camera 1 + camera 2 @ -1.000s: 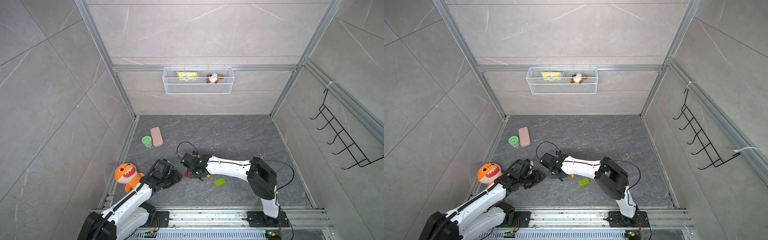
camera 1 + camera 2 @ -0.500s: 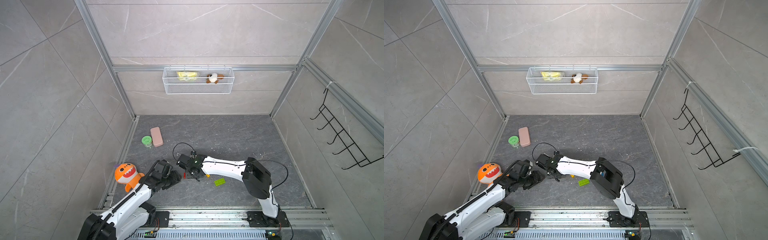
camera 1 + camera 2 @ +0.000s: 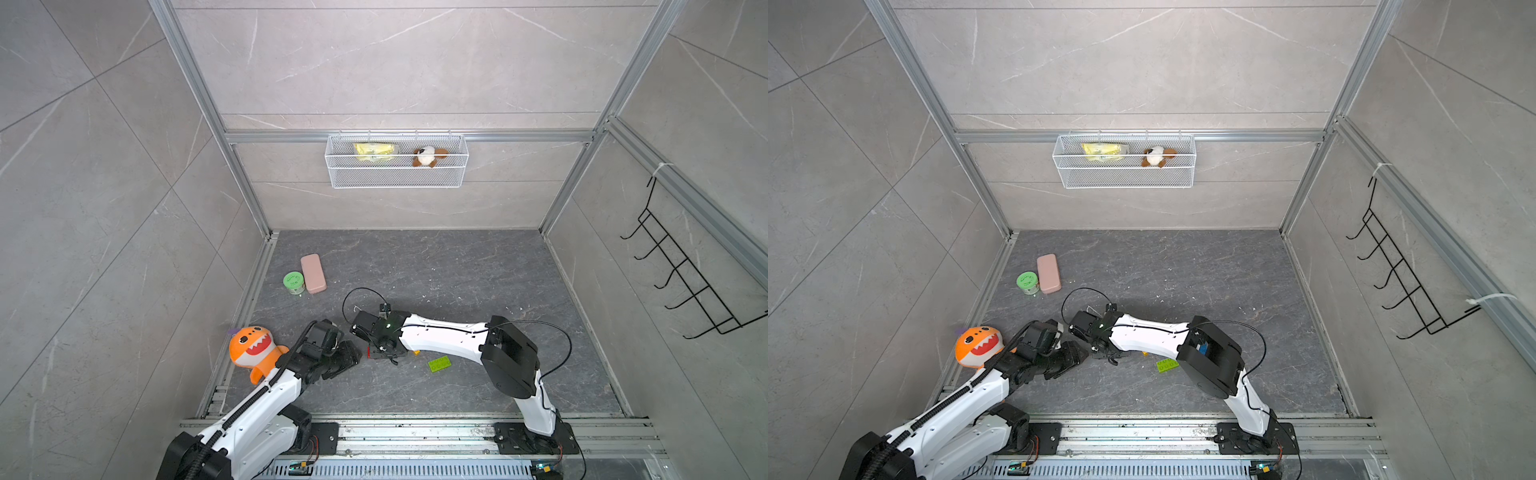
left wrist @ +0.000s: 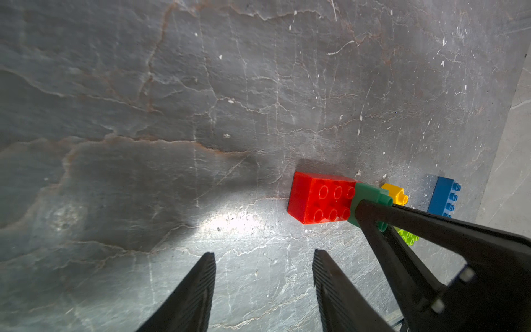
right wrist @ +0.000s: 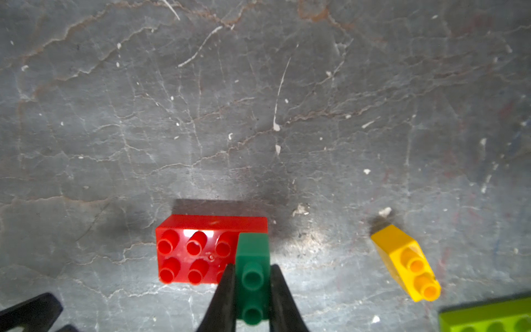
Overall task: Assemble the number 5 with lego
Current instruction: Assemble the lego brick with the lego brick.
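My right gripper (image 5: 252, 268) is shut on the short dark-green brick (image 5: 253, 253), holding it over the end studs of the long red brick (image 5: 189, 253), which lies on the floor. Whether the two are pressed together I cannot tell. The yellow brick (image 5: 405, 258) and the lime-green brick (image 5: 488, 316) lie loose beside them. The left wrist view shows the red brick (image 4: 319, 198), the dark-green brick (image 4: 369, 194), the yellow brick (image 4: 395, 193), the blue brick (image 4: 442, 198) and the right gripper's fingers (image 4: 431, 230). My left gripper (image 4: 264, 254) hangs open and empty just short of the red brick.
A pink rounded block (image 3: 313, 273) and a green round tub (image 3: 294, 281) lie at the back left of the floor. An orange shark toy (image 3: 253, 349) sits against the left wall by my left arm. A wire basket (image 3: 397, 162) and a hook rack (image 3: 685, 286) hang on the walls.
My right arm has shifted a little to the left, towards the left gripper, with the dark-green brick in its grip. The left arm has barely moved.
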Robot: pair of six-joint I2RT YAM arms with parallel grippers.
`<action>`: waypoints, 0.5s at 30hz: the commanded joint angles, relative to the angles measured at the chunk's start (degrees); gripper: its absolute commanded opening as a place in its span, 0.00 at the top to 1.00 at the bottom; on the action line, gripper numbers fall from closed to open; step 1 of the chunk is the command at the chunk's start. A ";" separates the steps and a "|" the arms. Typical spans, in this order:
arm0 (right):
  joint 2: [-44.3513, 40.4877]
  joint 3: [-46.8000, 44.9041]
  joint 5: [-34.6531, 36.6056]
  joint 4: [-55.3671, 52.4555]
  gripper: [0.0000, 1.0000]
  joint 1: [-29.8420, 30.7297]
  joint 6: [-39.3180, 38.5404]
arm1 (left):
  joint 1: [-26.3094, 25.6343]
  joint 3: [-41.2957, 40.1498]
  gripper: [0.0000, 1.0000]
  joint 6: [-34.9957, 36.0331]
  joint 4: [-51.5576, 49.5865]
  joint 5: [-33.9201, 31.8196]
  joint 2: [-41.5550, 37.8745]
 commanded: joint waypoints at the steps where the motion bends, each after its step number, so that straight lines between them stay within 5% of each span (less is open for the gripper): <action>1: 3.53 -1.39 0.02 -3.22 0.83 0.66 1.00 | 0.45 -0.62 0.41 1.05 -1.25 1.46 -1.14; 15: 6.67 -2.34 -0.41 -2.79 0.85 0.68 1.01 | 0.98 -1.29 0.41 0.61 -2.08 1.30 -2.49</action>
